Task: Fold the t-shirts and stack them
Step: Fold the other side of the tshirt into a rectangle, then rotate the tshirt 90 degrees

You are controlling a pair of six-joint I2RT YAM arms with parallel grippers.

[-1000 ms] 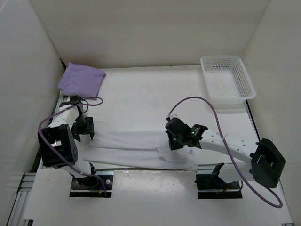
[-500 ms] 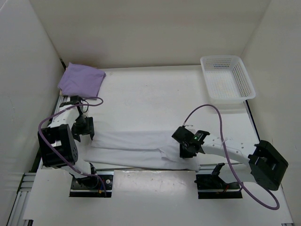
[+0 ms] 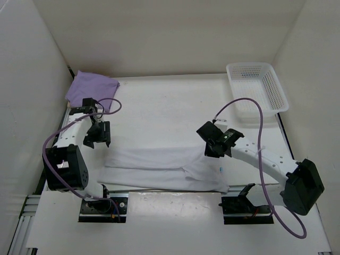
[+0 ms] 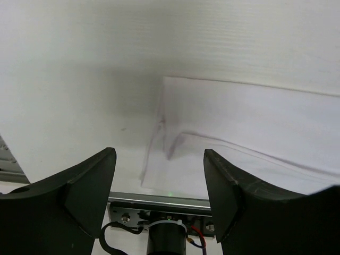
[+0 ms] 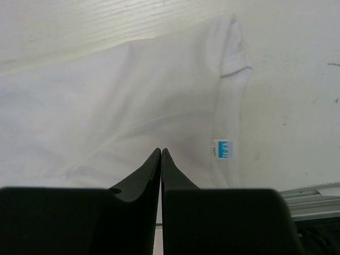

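Observation:
The white t-shirt (image 3: 159,167) lies folded in a long band near the table's front edge, its neck end with the small blue label (image 3: 219,169) at the right. It also shows in the left wrist view (image 4: 249,133) and the right wrist view (image 5: 133,95), where the label (image 5: 222,149) is clear. My left gripper (image 3: 97,139) is open and empty, just behind the shirt's left end (image 4: 159,180). My right gripper (image 3: 211,150) is shut on nothing, above the neck end (image 5: 161,151). The lavender t-shirt (image 3: 90,89) lies folded at the back left. The tan t-shirt is out of view.
A white perforated basket (image 3: 249,66) stands at the back right corner. White walls close in the table on the left, back and right. The arm bases and a metal rail (image 4: 159,202) run along the front edge.
My right gripper has risen a little and moved back and slightly to the right over the shirt's right end, shut and empty. My left gripper has moved back, away from the shirt's left end.

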